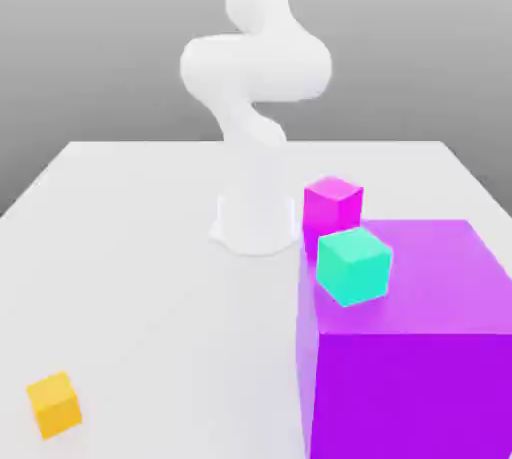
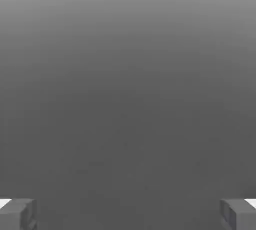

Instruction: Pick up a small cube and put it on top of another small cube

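Note:
The small cubes are out of the hand view. In the hand view my gripper [image 2: 128, 215] is open, its two grey fingertips [image 2: 18, 214] far apart with nothing between them, facing plain grey background. In the exterior view the white arm [image 1: 255, 67] rises from its base [image 1: 256, 217] and leaves the picture at the top. A magenta cube [image 1: 332, 207] stands on the huge purple cube just to the exterior view's right of the base. An orange cube [image 1: 54, 404] lies near the front at the exterior view's left.
A huge purple cube [image 1: 420, 347] fills the front of the exterior view's right. A teal-mint cube [image 1: 353, 265] overlaps its upper left edge; I cannot tell whether it rests on it.

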Motion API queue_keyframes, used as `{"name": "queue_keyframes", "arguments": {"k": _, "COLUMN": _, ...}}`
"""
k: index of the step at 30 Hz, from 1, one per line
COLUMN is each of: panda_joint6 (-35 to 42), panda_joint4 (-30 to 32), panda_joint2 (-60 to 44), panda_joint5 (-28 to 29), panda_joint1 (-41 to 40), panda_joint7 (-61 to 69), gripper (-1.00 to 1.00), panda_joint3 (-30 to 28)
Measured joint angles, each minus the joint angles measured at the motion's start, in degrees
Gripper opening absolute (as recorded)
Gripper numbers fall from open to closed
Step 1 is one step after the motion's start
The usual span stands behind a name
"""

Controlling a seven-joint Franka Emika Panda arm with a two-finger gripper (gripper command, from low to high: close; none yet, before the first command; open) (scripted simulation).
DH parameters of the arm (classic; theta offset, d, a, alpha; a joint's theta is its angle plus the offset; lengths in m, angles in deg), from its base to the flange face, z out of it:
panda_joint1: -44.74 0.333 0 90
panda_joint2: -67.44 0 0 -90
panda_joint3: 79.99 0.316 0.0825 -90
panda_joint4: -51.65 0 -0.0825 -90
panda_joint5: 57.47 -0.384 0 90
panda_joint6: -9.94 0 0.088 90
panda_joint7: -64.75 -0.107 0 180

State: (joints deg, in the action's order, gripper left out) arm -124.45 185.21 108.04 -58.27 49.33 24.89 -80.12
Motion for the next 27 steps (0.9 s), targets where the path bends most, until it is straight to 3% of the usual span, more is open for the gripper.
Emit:
{"name": "queue_keyframes", "arguments": {"k": 9, "panda_joint6": -9.44, "panda_joint4": 6.46, "panda_joint2": -19.07, "panda_joint5": -3.31, "panda_joint1": 14.73, "panda_joint7": 22.02, "gripper": 0.0, "panda_joint3": 2.05}}
{"name": "queue_keyframes", "arguments": {"k": 16, "panda_joint6": -16.7, "panda_joint4": 11.42, "panda_joint2": -33.57, "panda_joint5": -3.53, "panda_joint1": 23.01, "panda_joint7": 37.16, "gripper": 0.0, "panda_joint3": 6.89}}
{"name": "queue_keyframes", "arguments": {"k": 23, "panda_joint6": -24.13, "panda_joint4": 16.14, "panda_joint2": -48.22, "panda_joint5": 4.16, "panda_joint1": 31.03, "panda_joint7": 46.15, "gripper": 0.0, "panda_joint3": 10.52}}
{"name": "queue_keyframes", "arguments": {"k": 27, "panda_joint6": -30.27, "panda_joint4": 15.32, "panda_joint2": -56.57, "panda_joint5": 8.96, "panda_joint1": 33.59, "panda_joint7": 44.25, "gripper": 0.0, "panda_joint3": 7.89}}
